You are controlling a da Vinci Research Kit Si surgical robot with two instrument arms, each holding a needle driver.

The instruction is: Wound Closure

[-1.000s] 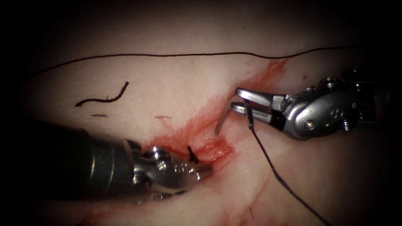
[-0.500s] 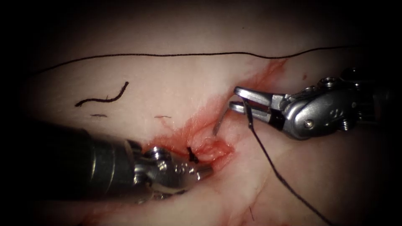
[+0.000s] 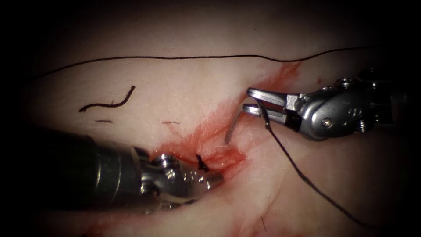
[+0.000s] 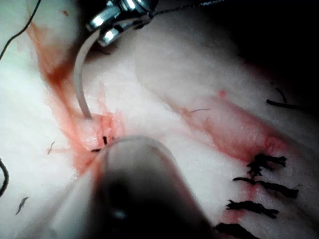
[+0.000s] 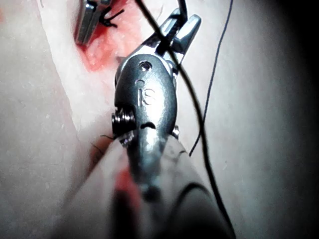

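Tissue: pale pork belly (image 3: 175, 92) fills the field, glistening, edges falling off into darkness all round.
Cut: a red-rimmed slit (image 3: 219, 156) running up and right, red fluid (image 3: 280, 74) smeared along it and pooling at the lower end.
Right tool: here it is (image 3: 252, 102) coming in from the right, clenched on the rear end of the needle, thread draped across its jaws; in its own wrist view (image 5: 180, 26) the thread crosses it too.
Needle: curved steel (image 3: 232, 127), hanging down from that grip with its point touching the tissue on the right lip of the cut; the left wrist view (image 4: 79, 74) shows the tip meeting the surface just beside the reddened edge.
Left tool: low on the left (image 3: 212, 180), tips pressed together against the tissue at the cut's lower end, right by a dark stitch (image 3: 201, 163); whether it pinches tissue, cannot tell.
Thread: one strand (image 3: 307, 180) trails down and right from the needle's end; a long run (image 3: 175, 57) lies across the far tissue.
Loose piece: a cut end of thread (image 3: 107, 103) lies well left of the cut.
Older stitches: dark knots (image 4: 261, 184) along a second reddened line in the left wrist view.
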